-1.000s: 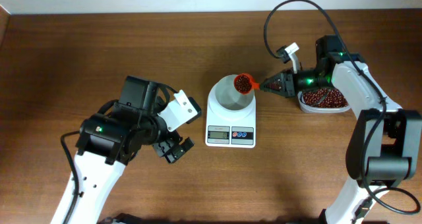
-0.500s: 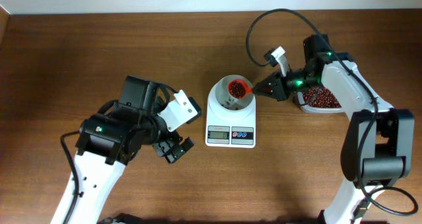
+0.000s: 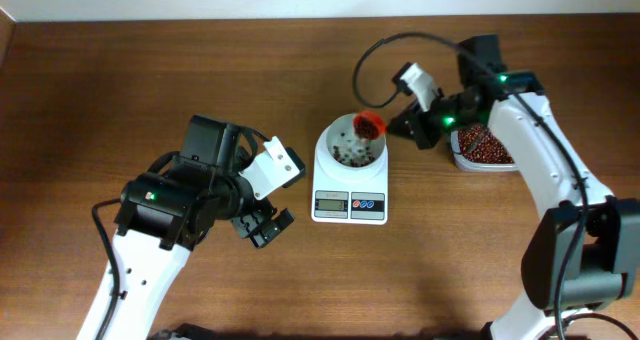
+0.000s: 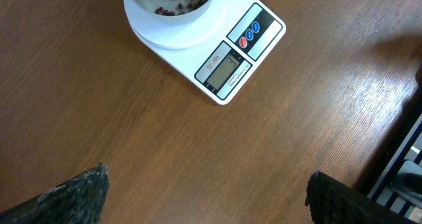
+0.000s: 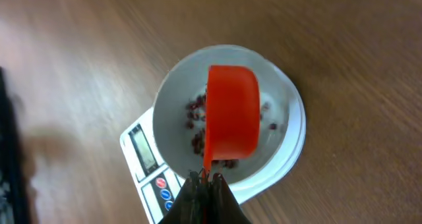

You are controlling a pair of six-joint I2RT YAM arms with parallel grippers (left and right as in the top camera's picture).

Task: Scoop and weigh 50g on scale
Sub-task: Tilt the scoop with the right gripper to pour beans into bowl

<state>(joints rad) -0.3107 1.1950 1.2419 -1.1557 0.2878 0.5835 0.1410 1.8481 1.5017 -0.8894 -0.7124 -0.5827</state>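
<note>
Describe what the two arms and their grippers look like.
Both arms have white links and black joint housings with small green lights. The left arm carries a white block near its wrist; the right arm has a looping black cable. The left gripper and right gripper have dark fingers, the left's rough-textured.

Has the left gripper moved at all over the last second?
No. The left gripper stays open, at the same spot to the lower left of the scale.

White scale (image 3: 328,180) w/ blue, red btns (image 3: 367,205) — orange-red scoop (image 3: 370,125), dark-red beans (image 3: 487,146).
</note>
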